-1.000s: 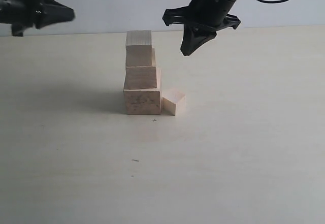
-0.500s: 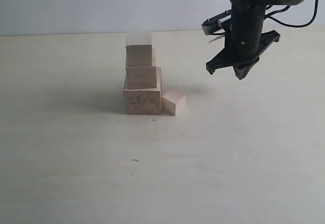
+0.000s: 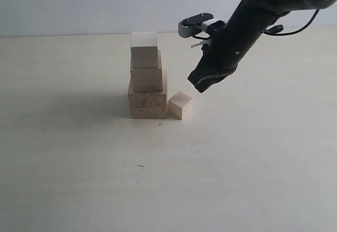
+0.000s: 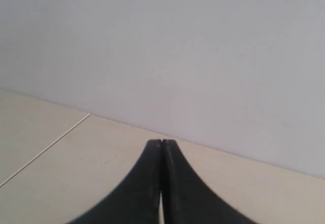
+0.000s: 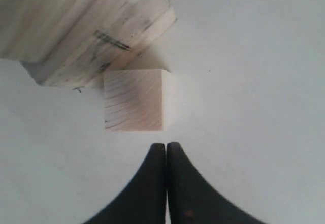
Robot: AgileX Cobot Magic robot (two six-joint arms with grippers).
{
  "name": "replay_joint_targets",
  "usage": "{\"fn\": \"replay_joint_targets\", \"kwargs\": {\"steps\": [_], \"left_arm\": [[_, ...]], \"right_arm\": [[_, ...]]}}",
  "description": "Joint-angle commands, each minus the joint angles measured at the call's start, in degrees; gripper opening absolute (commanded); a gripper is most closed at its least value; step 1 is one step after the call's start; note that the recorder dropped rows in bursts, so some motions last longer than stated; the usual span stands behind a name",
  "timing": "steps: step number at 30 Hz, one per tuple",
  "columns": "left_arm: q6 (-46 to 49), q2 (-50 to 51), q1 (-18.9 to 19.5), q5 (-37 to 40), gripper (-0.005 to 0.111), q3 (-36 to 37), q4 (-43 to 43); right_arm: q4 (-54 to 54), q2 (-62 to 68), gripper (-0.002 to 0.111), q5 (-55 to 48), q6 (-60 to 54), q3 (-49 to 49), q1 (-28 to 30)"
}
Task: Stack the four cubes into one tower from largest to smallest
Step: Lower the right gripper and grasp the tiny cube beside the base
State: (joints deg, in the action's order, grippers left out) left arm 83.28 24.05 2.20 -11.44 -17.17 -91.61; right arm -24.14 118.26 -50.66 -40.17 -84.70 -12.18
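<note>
tower [image 3: 147,79] stands upright, smallest cube [image 3: 180,105] just beside.

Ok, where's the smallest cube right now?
The smallest cube sits on the table, in the exterior view just right of the tower's largest cube, with the right gripper hovering up-right of it.

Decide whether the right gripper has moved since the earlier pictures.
Yes. The right gripper swung out to the right, away from the tower, then came back lower, and is now close to the small cube beside the tower.
</note>
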Motion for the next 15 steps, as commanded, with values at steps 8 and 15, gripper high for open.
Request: {"fn": "replay_joint_targets", "kwargs": {"steps": [8,15], "left_arm": [[4.05,-9.01,-2.78,-2.38,0.000,12.29,-8.34],[-14.39,-9.01,-2.78,-2.38,0.000,17.17,-8.34]], "right_arm": [[0.64,-15.84,0.000,25.60,-8.19,25.12,-0.49],[-6.46,-15.45,0.025,21.89,-12.27,24.75,-1.78]]}}
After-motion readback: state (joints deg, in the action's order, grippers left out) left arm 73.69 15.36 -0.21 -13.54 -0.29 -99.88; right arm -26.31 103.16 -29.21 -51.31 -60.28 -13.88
